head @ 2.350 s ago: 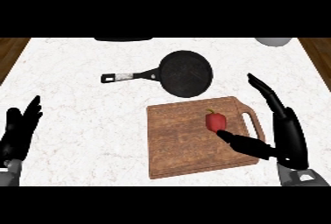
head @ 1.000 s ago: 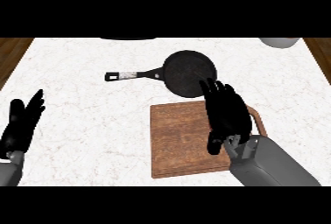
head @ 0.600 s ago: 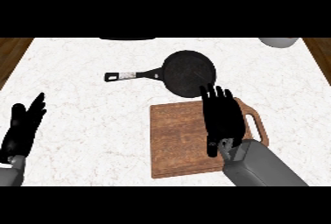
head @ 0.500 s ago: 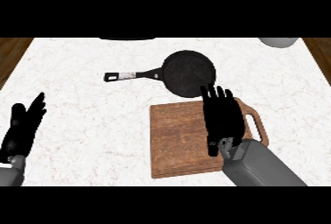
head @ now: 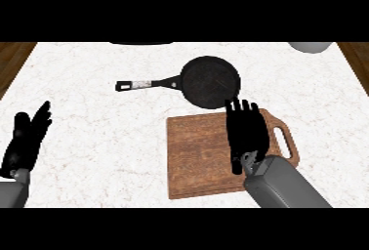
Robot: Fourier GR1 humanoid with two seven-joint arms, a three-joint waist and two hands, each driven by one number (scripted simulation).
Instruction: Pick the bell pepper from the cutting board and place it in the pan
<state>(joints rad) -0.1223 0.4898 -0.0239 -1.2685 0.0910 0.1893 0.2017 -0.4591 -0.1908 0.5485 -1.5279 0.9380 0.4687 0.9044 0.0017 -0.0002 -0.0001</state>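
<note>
Overhead, right hand (head: 247,133) covering cutting board (head: 198,156)

No readable text, labels, brands, numbers or signs anywhere.

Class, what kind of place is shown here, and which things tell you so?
Most likely a kitchen counter: a black pan, a wooden cutting board and a pale marbled worktop with wood at its sides.
</note>
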